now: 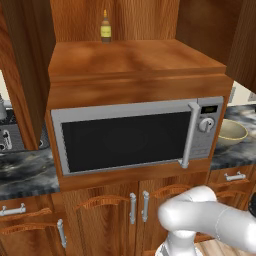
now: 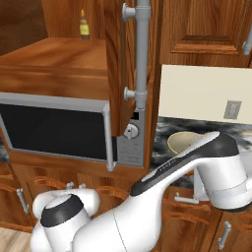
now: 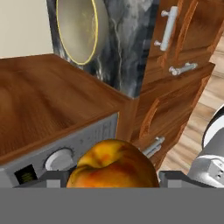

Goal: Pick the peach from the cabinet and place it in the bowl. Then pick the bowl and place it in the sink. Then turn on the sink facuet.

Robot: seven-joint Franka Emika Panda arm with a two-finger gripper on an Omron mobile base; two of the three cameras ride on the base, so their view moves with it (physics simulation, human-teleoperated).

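Observation:
The peach [image 3: 111, 162], orange-yellow with a red blush, sits between my gripper's [image 3: 113, 180] two dark fingertips in the hand view, and the gripper is shut on it. Beyond the peach, the hand view looks past the microwave's corner to the pale yellow bowl [image 3: 78, 28] on the dark marble counter. The bowl [image 1: 231, 133] stands right of the microwave, and my arm partly hides the bowl [image 2: 181, 141] in the right base view. The cabinet's wide shelf board [image 1: 130, 57] lies above the microwave, with a slim brown bottle [image 1: 105, 27] at its back.
The silver microwave [image 1: 130, 135] fills the middle under the shelf. An open cabinet door with a long grey handle [image 2: 141, 54] juts out beside it. Low cupboards with silver handles [image 1: 133, 207] run beneath the counter. A grey toaster-like appliance [image 1: 6, 140] shows at far left.

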